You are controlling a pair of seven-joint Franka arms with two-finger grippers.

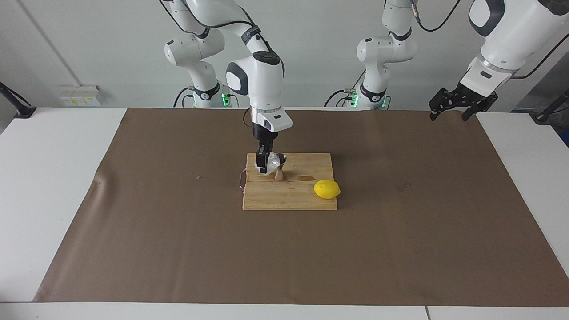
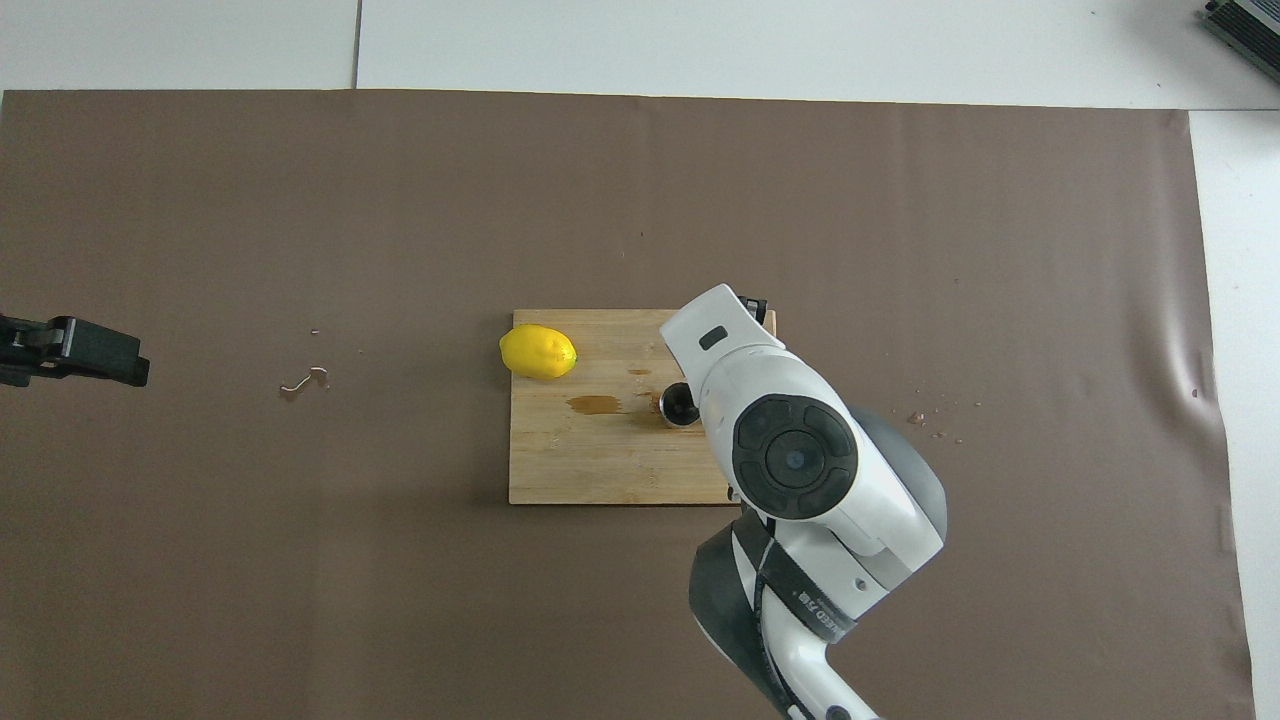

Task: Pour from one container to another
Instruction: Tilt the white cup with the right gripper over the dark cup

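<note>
My right gripper [image 1: 263,163] is shut on the small clear faceted cup [image 1: 269,165], holding it well above the wooden board [image 1: 289,198]. The cup sits right beside the open top of the steel hourglass jigger [image 1: 279,167]; whether they touch I cannot tell. The jigger stands upright on the board. In the overhead view the right arm's wrist hides the cup, and only part of the jigger's dark mouth [image 2: 677,403] shows. My left gripper [image 1: 448,116] waits open, raised over the left arm's end of the table, and shows at the edge of the overhead view [image 2: 90,351].
A yellow lemon [image 1: 326,189] [image 2: 538,352] lies at the board's [image 2: 580,465] corner toward the left arm's end. A wet stain [image 1: 306,178] marks the board between jigger and lemon. The brown mat [image 1: 178,244] carries small spill marks [image 2: 305,381] and crumbs [image 2: 935,425].
</note>
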